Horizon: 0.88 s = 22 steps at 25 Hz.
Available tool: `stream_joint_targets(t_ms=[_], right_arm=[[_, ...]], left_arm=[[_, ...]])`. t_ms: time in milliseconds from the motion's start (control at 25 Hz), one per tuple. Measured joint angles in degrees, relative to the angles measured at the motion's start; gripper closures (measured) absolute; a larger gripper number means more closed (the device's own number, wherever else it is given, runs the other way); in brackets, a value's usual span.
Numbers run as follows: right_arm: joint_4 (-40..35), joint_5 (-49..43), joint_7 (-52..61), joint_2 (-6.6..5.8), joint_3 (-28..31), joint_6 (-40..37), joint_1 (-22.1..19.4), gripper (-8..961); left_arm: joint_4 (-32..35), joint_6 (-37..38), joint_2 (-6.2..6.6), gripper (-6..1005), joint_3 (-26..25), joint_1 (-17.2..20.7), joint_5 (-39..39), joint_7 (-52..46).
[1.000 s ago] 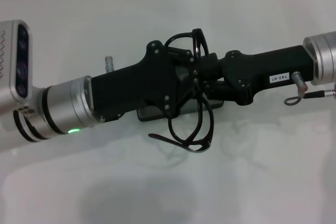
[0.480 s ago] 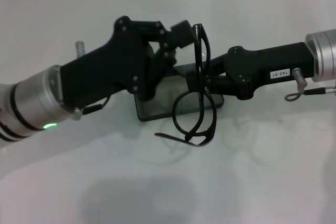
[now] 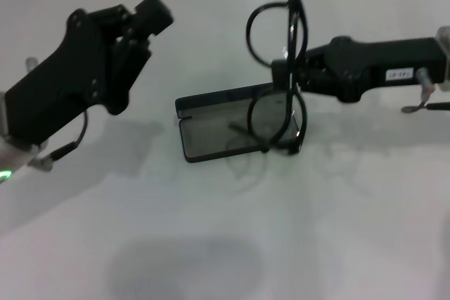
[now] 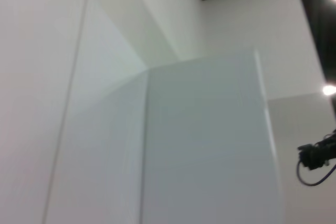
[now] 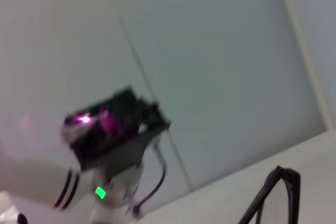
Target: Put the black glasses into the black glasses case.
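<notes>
Over the black glasses case (image 3: 228, 128), the right pincer (image 3: 292, 75) reaches across from the right side of the white bench (image 3: 281, 244) and is clamped on the black glasses (image 3: 281, 79) at the middle of the frame. The glasses hang clear of the bench with the frame turned on end: one round lens stands above the pincer, the other hangs below it, over the right end of the case. A slim temple arm trails from the lower lens across the case's open interior; whether it touches the lining cannot be told. In the right wrist view only part of the glasses frame (image 5: 273, 195) shows at the edge of the picture.

The case lies open on the bench, its grey lining facing up, with the lid standing along the far long side. The lower rim of the glasses sits just at the case's right-hand end, close to the near corner.

Well apart from the case, on its left, the left pincer (image 3: 144, 22) is lifted above the bench, its black body slanting up toward the back edge. Its fingers are shut and carry nothing. The same arm appears in the right wrist view as a dark, blurred shape with a green light on its silver collar (image 5: 100, 192). The left wrist view shows pale wall panels and a small dark fixture far off.
</notes>
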Motion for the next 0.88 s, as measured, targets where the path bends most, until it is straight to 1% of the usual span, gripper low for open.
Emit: stream_joint_targets(t_ms=[120, 240, 320, 400, 440, 480, 560, 640, 880], right_arm=[[0.20, 0.01, 1.50, -0.61, 4.09, 0.08, -0.60, 853], [0.21, 0.01, 3.65, -0.74, 8.93, 0.34, -1.22, 852], [0.27, 0.01, 5.11, -0.63, 11.60, 0.72, -1.37, 852], [0.31, 0.01, 5.71, -0.43, 12.48, 1.14, -1.37, 852], [0.36, 0.17, 6.32, 0.12, 12.94, 2.51, -1.38, 852], [0.41, 0.24, 6.35, 0.23, 12.90, 2.75, -1.36, 852], [0.96, 0.48, 6.40, 0.66, 12.63, 3.73, -1.02, 852], [1.66, 0.52, 6.39, 0.91, 12.45, 4.07, -0.43, 851], [2.19, 0.49, 6.31, 1.12, 10.93, 3.97, 0.23, 848]], left_arm=[[-0.37, -1.42, 0.59, 992, 0.00, 2.25, 0.30, -0.03], [-0.39, -3.26, 0.80, 992, 0.07, 4.03, 1.23, -0.06], [-0.42, -4.68, 1.07, 992, 0.28, 4.74, 3.50, -0.08], [-0.43, -5.14, 1.12, 992, 0.38, 4.63, 5.93, -0.10], [-0.43, -5.14, 1.12, 992, 0.38, 4.63, 5.93, -0.10], [-0.42, -5.23, 0.93, 992, 0.40, 3.91, 9.07, -0.13], [-0.41, -5.30, 0.48, 992, 0.43, 2.83, 11.81, -0.14], [-0.41, -6.40, -0.63, 992, 0.44, 0.78, 14.68, -0.16], [-0.41, -8.10, -1.90, 991, 0.54, -1.65, 16.86, -0.37]])
